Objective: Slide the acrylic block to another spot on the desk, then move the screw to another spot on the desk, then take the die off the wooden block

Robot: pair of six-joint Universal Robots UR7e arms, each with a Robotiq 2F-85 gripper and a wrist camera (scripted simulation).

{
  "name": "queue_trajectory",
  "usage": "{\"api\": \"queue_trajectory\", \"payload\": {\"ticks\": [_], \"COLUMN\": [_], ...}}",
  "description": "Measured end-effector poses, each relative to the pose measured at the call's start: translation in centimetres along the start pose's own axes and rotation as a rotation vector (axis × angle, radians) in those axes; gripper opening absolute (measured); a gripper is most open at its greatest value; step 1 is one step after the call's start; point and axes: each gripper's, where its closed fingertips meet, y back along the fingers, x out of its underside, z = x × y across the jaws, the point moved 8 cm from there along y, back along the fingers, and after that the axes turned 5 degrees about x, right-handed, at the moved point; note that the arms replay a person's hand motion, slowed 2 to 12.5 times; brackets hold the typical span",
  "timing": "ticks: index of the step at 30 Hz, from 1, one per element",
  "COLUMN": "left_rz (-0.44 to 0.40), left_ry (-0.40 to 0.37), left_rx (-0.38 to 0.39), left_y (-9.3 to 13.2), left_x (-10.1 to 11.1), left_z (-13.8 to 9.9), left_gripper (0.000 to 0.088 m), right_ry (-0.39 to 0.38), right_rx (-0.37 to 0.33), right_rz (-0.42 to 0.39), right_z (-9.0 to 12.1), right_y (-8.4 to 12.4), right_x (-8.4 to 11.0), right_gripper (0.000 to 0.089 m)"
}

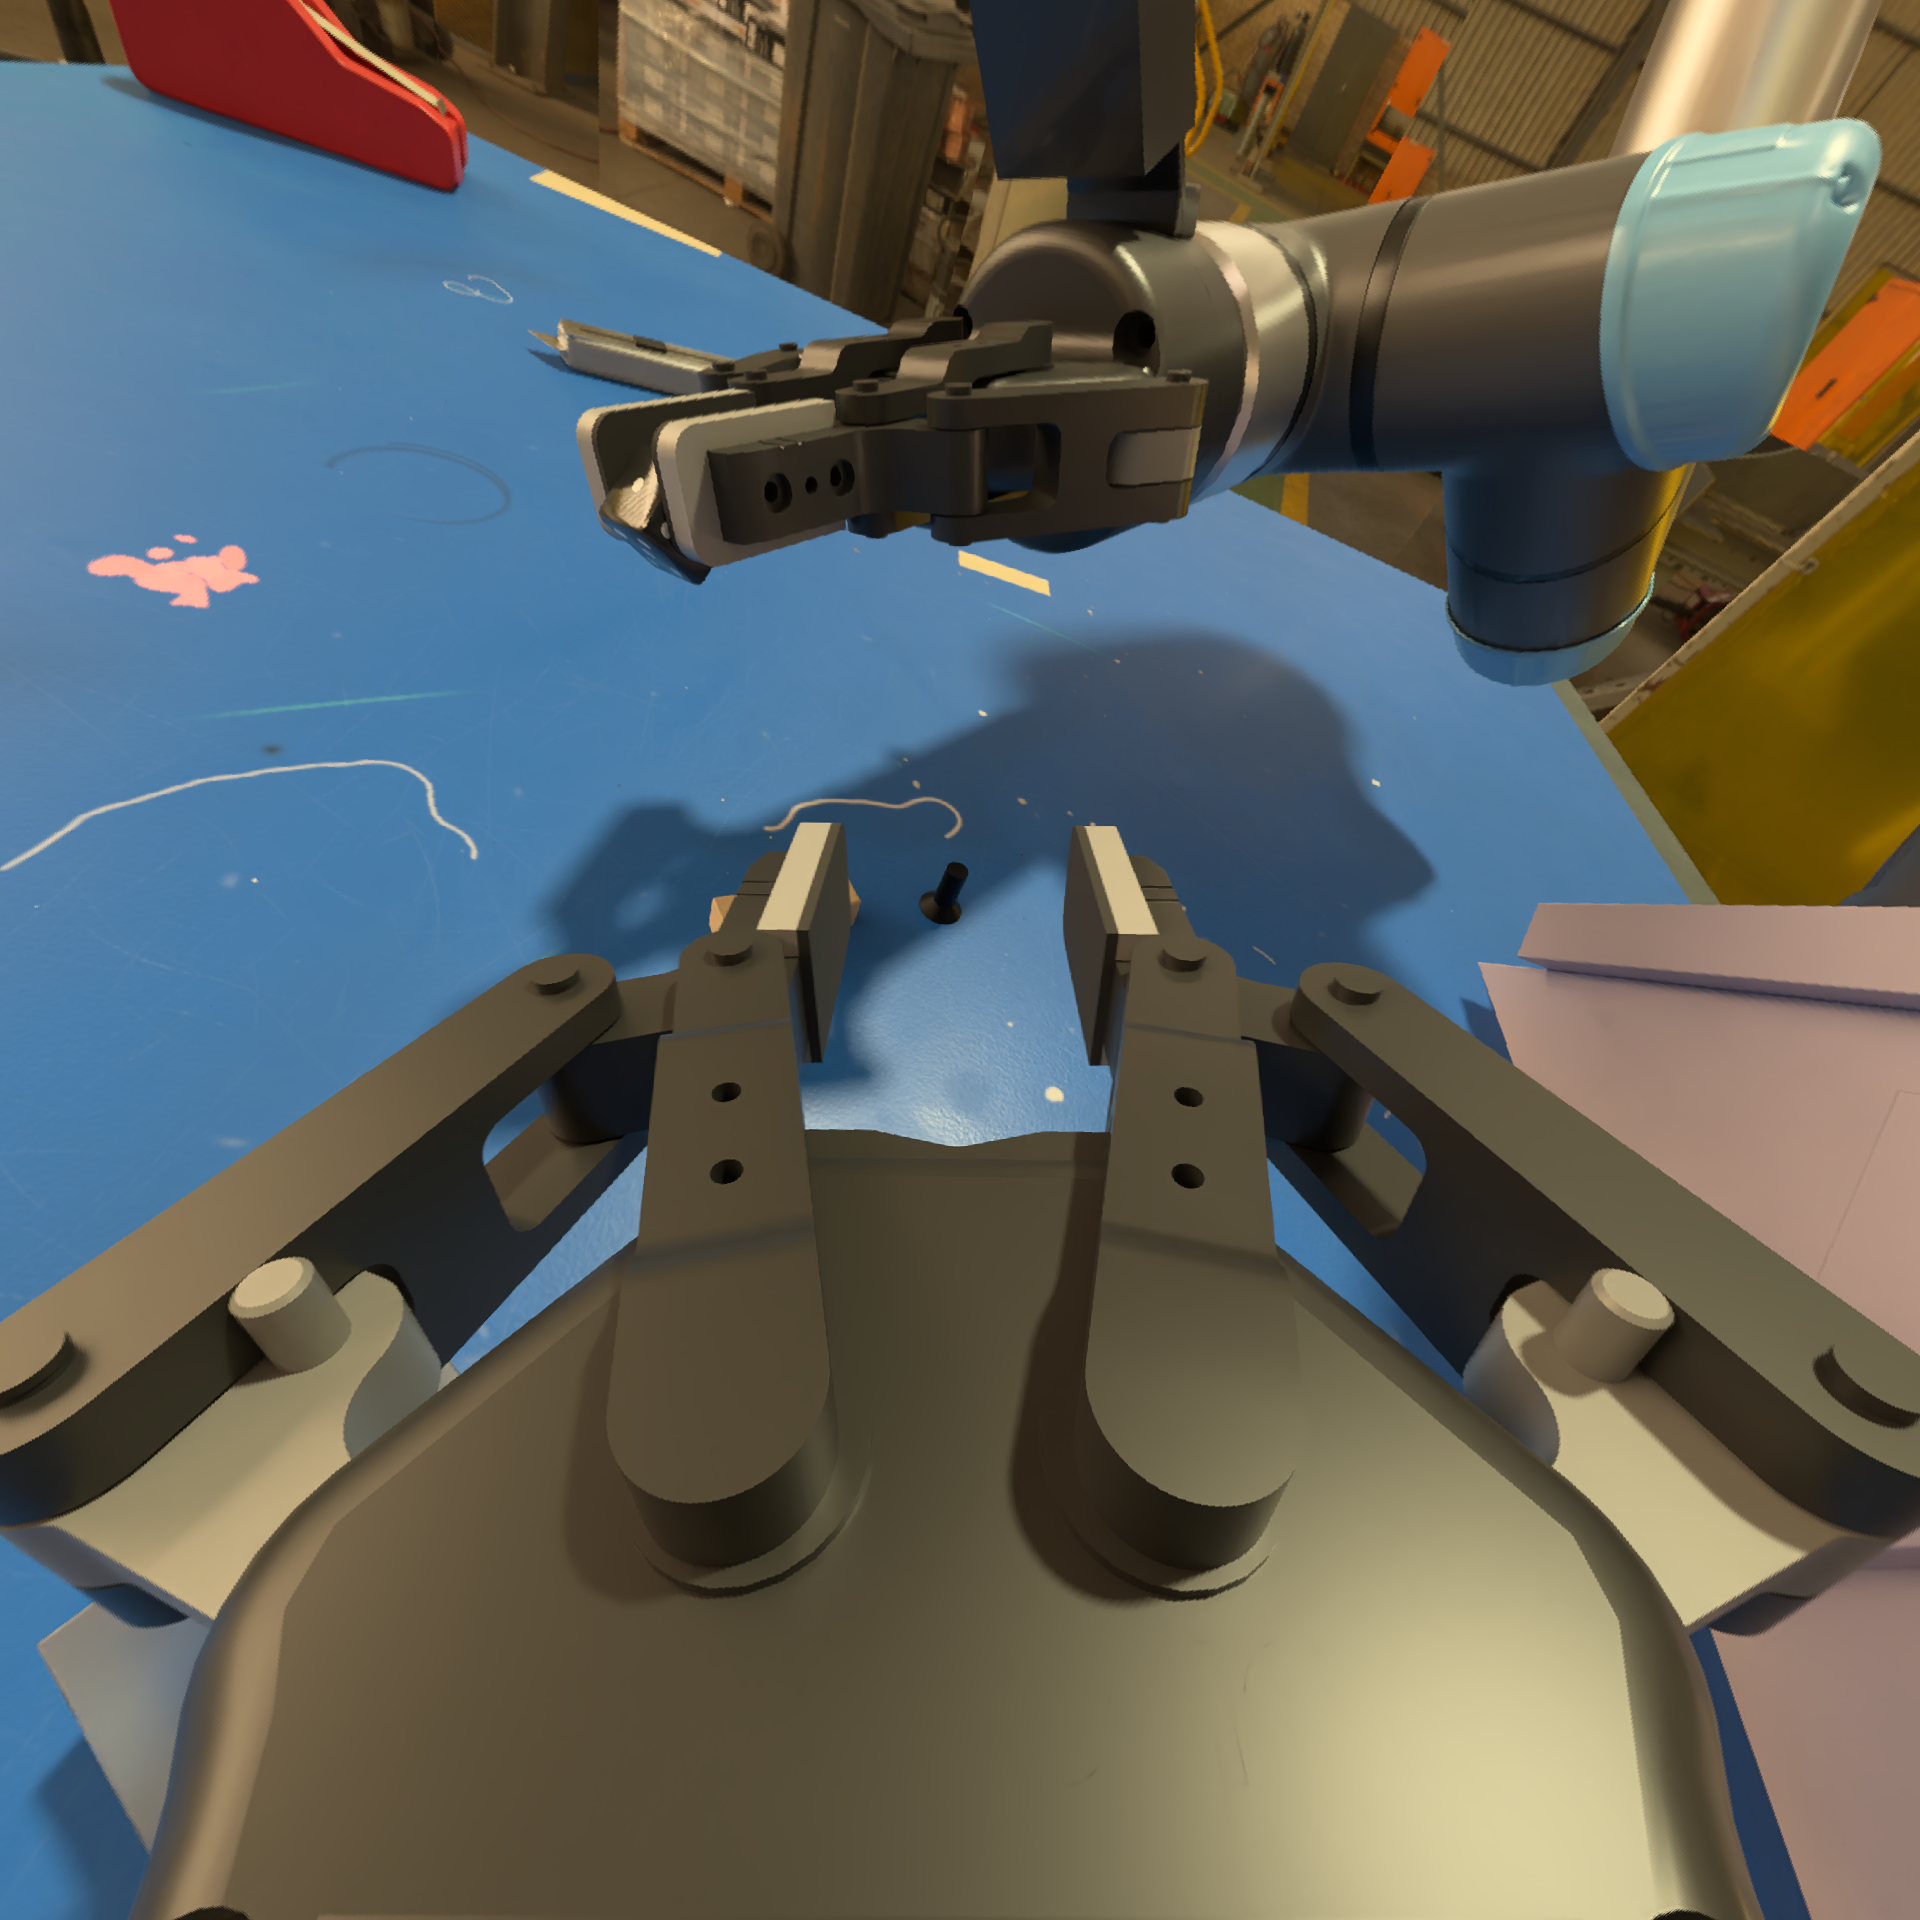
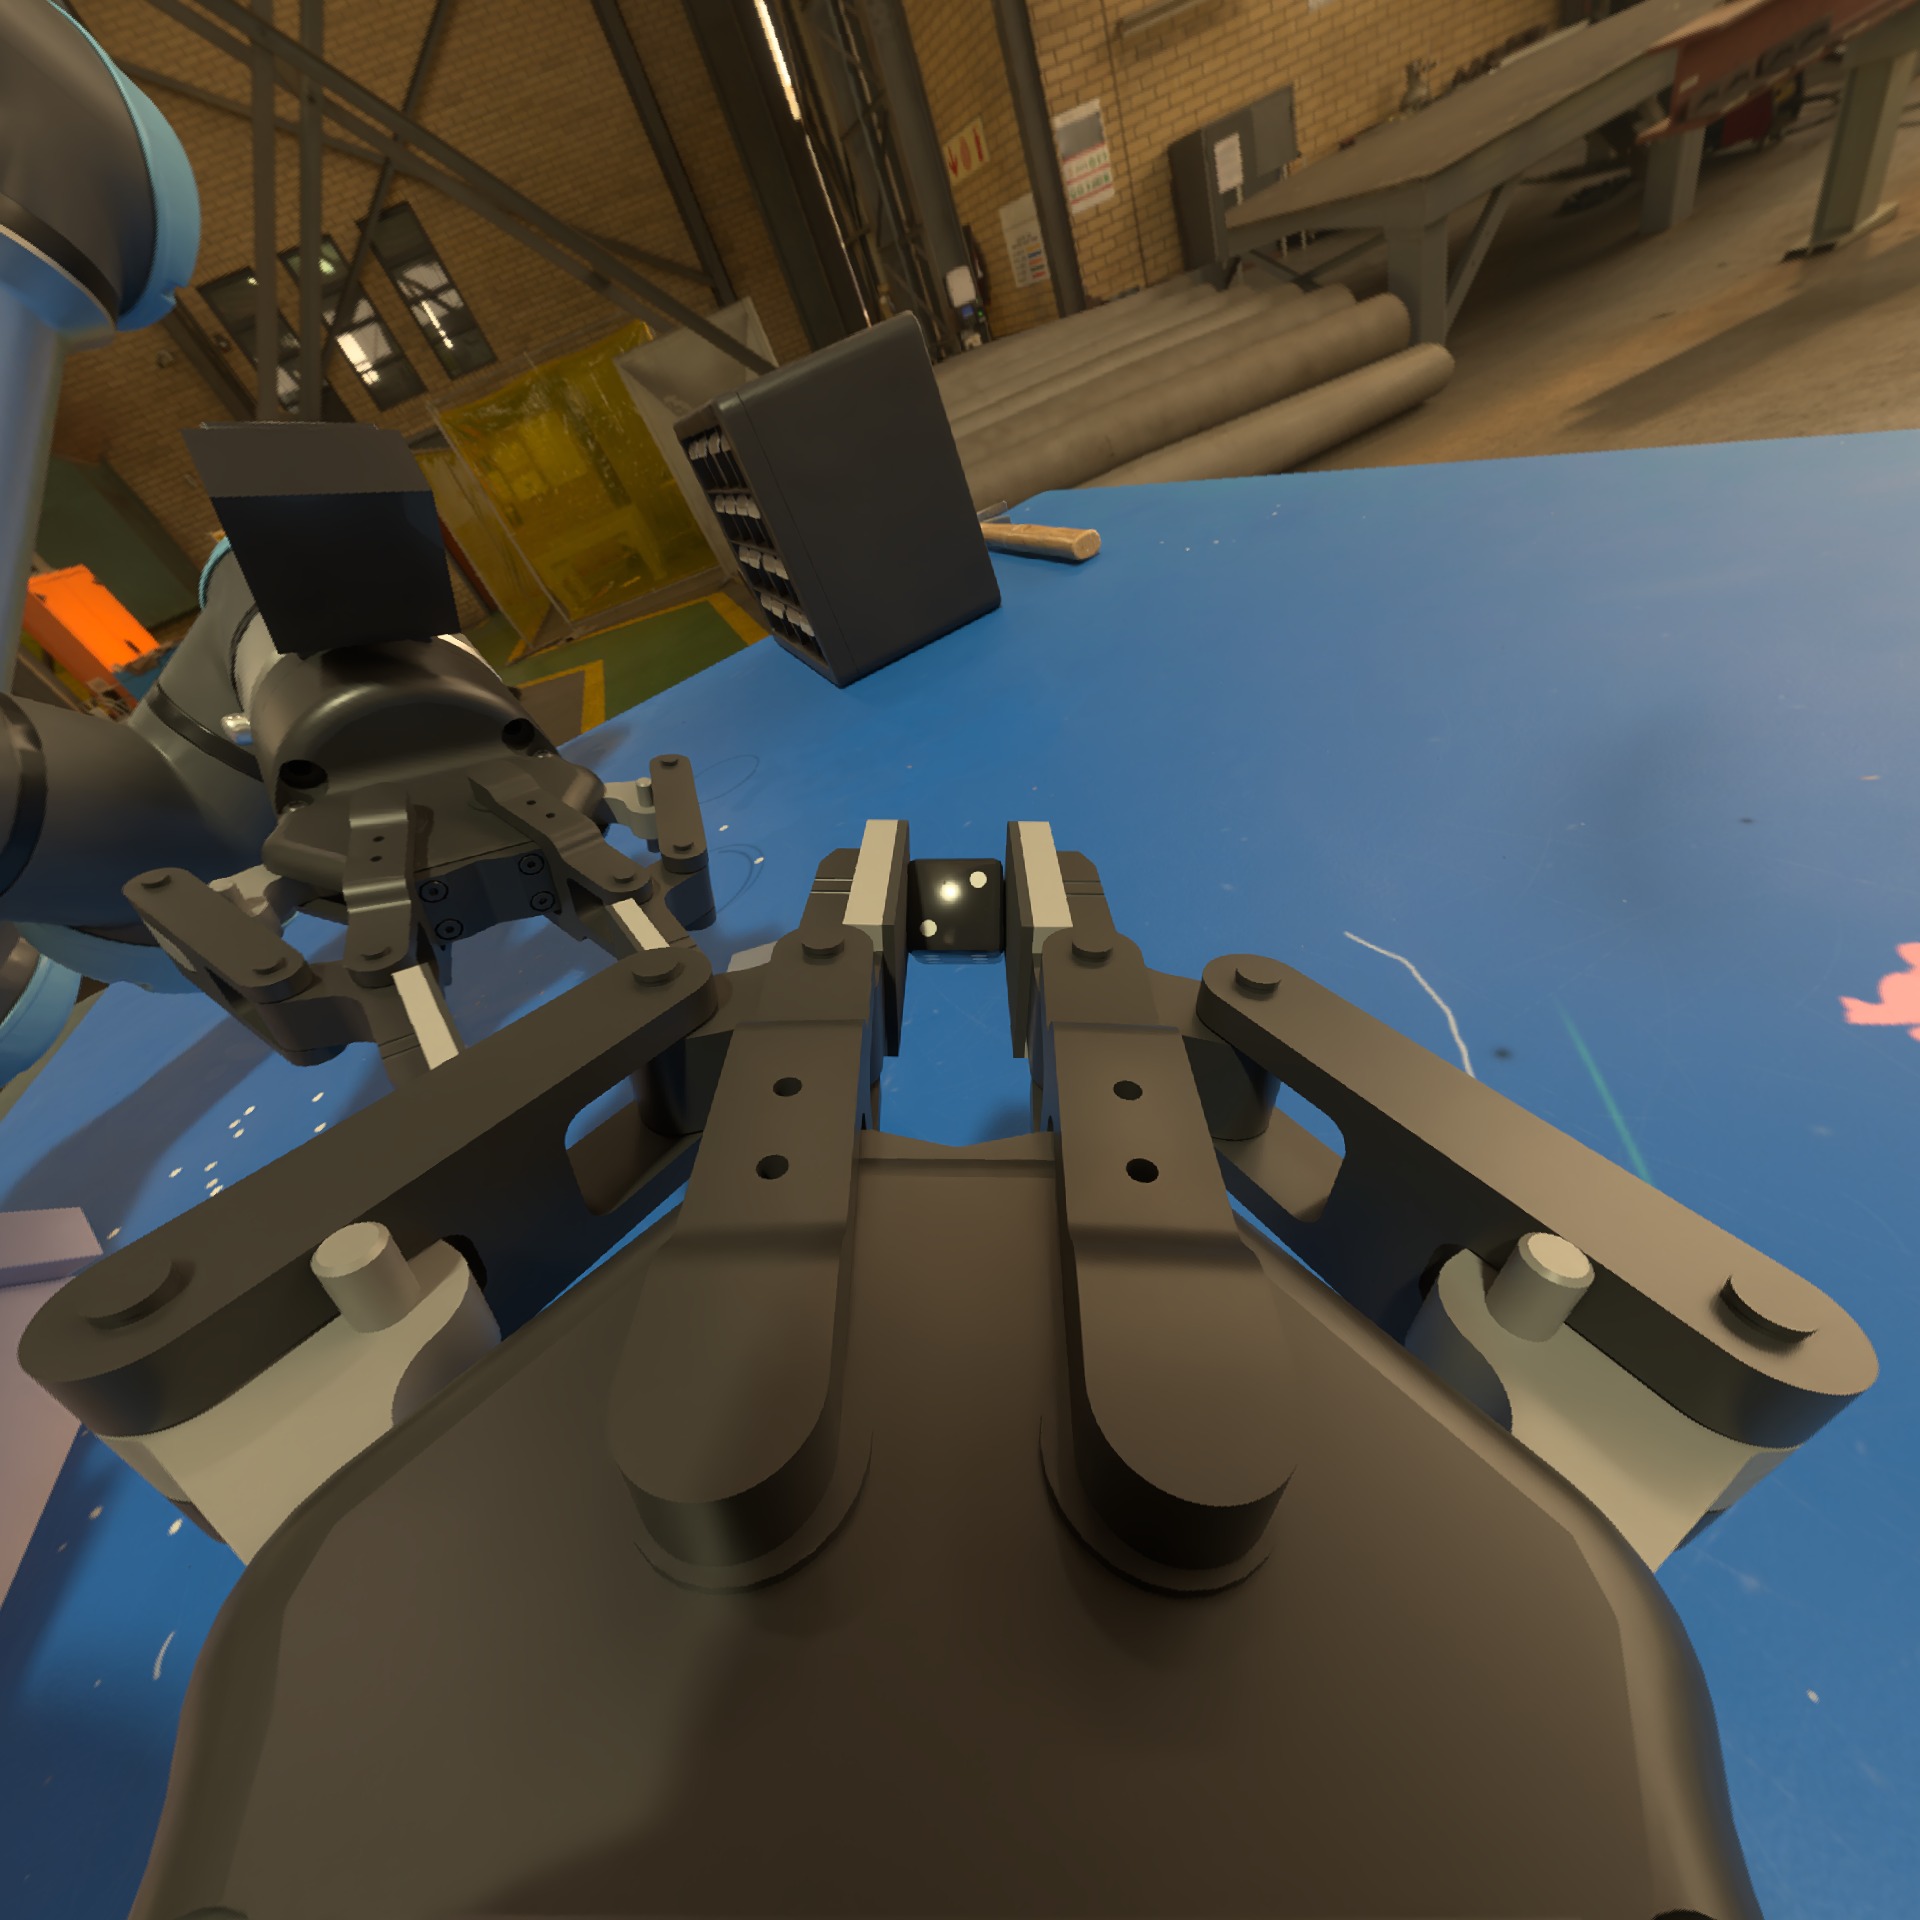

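Observation:
My left gripper [image 1: 961,883] is open, low over the blue desk [image 1: 312,644]. A small black screw [image 1: 945,896] stands head-down on the desk between its fingertips, touching neither. A tan wooden block [image 1: 720,916] shows in slivers behind the left finger. My right gripper [image 2: 954,883] is shut on a black die with white pips [image 2: 954,906] and holds it above the desk. From the left wrist view it [image 1: 639,488] hovers beyond the screw with the die [image 1: 649,535] in its tips. The left gripper [image 2: 530,971] also shows in the right wrist view. I see no acrylic block.
A lavender flat box [image 1: 1714,1091] lies at the right, close to the left gripper. A utility knife [image 1: 623,353] and a red object [image 1: 312,94] lie farther off. A dark grey drawer cabinet [image 2: 842,499] and a hammer handle [image 2: 1039,540] stand near the desk's far edge.

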Motion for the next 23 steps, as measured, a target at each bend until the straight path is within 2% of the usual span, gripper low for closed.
{"api": "queue_trajectory", "payload": {"ticks": [13, 19, 20, 23], "left_rz": [-0.030, -0.046, -0.057, -0.096], "left_ry": [-0.078, -0.087, -0.083, -0.054], "left_rx": [-0.034, -0.021, -0.011, 0.023], "left_y": [0.3, 0.3, 0.4, 0.6], "left_x": [-0.7, -1.0, -1.1, -1.3], "left_z": [-0.2, -0.4, -0.5, -0.5], "left_gripper": [0.0114, 0.0119, 0.0136, 0.0262], "right_ry": [0.012, 0.028, 0.031, 0.044], "right_rx": [-0.002, -0.013, -0.013, -0.005], "right_rz": [-0.062, -0.095, -0.100, -0.113], "right_z": [-0.3, -0.2, -0.1, -0.1], "right_y": [0.1, 0.3, 0.3, 0.4], "right_x": [-0.2, -0.4, -0.5, -0.6], "right_gripper": [0.0164, 0.0164, 0.0164, 0.0164]}}
